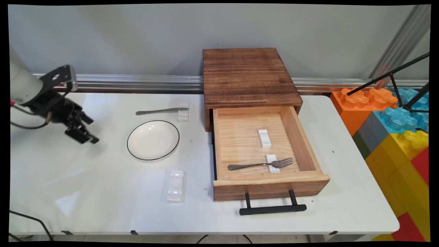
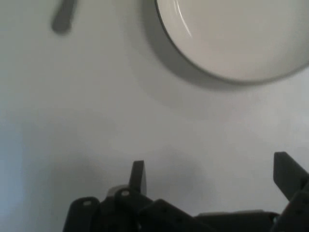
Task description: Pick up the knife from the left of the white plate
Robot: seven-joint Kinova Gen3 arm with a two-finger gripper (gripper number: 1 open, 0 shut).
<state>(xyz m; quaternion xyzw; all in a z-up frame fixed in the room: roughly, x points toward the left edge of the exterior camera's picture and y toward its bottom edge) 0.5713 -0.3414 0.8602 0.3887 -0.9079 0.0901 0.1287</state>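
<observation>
My black gripper hangs open and empty over the left part of the white table; in the hand view the gripper has its two fingers spread wide above bare tabletop. Nearest to it, just to its right, is a white plate with a thin black rim, also seen as the plate at the top of the hand view. Behind the plate lies a metal knife, its tip on a small white rest. The knife's handle end shows blurred at the hand view's upper left.
A wooden box stands at the back, its drawer pulled out with a black handle. Inside lie a fork on a white rest and a second rest. A larger white rest sits near the front. Coloured toy blocks stand at the right.
</observation>
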